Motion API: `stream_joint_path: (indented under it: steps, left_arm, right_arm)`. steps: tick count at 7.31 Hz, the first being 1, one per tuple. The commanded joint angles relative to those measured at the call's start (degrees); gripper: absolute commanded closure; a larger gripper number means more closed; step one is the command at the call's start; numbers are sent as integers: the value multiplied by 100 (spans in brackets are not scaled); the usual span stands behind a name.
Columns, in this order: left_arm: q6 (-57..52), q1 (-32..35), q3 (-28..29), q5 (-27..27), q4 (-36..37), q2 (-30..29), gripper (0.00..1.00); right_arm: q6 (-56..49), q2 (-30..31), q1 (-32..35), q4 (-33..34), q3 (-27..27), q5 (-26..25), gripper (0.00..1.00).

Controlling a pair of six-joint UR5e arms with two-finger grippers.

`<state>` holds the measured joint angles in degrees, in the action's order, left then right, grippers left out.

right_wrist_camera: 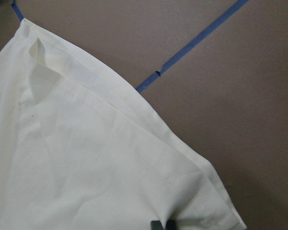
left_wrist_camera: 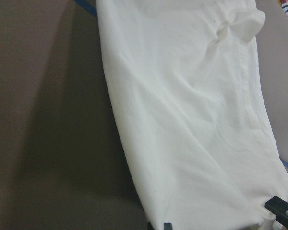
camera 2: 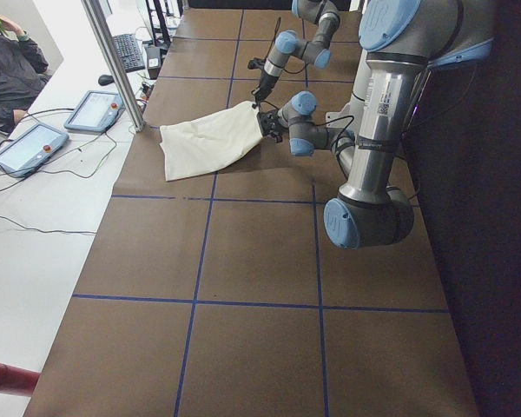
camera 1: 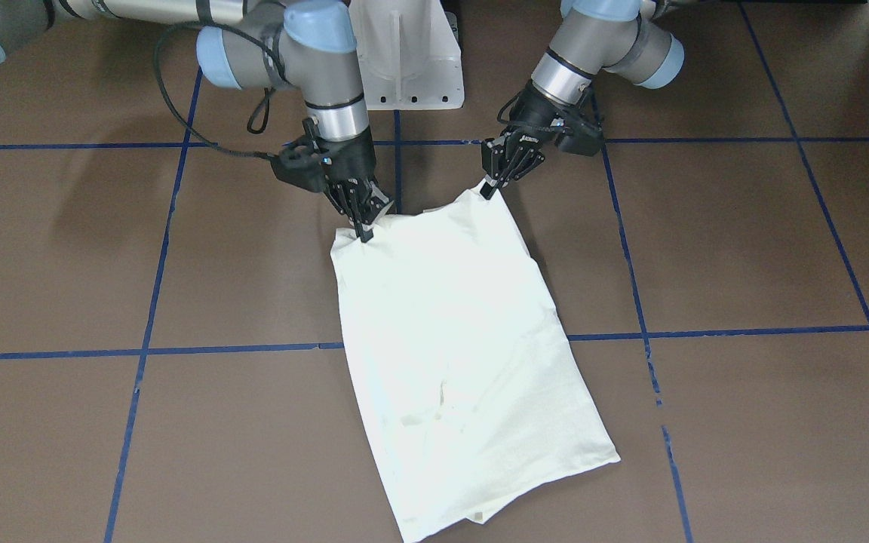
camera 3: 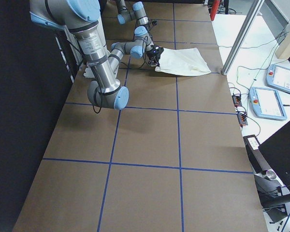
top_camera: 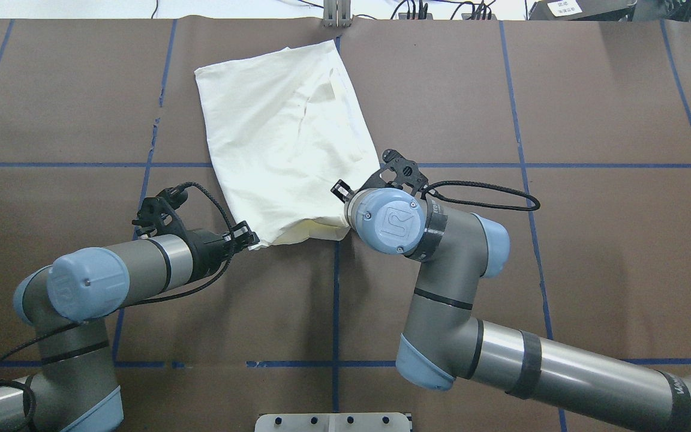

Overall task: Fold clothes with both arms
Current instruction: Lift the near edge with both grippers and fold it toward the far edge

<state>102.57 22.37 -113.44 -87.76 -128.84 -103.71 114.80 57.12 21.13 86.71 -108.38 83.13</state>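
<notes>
Pinching robot-side corners of T-shirt (camera 1: pixel 449 339) | left gripper (camera 1: pixel 490 187) | right gripper (camera 1: pixel 365 228)

Bright, even light from above; soft shadows pool on the brown table (camera 1: pixel 744 241), the T-shirt (camera 1: pixel 449 339) glares washed-out white, both wrist views slightly soft.

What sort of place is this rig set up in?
Probably a robotics lab: a brown table taped into a blue grid, teach pendants on the white side bench, a person seated there.
</notes>
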Motion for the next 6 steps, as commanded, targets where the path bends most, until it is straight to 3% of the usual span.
stream_joint_path:
  steps: [1,2,3,4,6]
  left_arm:
    - [78,-57,-1070,-109,1031,53,100]
    - [253,-249,-1614,-162,1550,53,100]
    - [359,-382,-2124,-180,2173,18,100]
    - [360,-409,-2242,-293,2632,-139,100]
    - [142,-366,-1554,-312,3057,-796,100]
  right_arm:
    - [610,510,-712,1543,-2005,-164,100]
    - [727,484,-1020,2099,-2482,-322,100]
    - [728,484,-1041,2217,-2591,-332,100]
    - [702,458,-1050,2219,-2488,-332,100]
    - [641,275,-736,2131,-1858,-341,100]
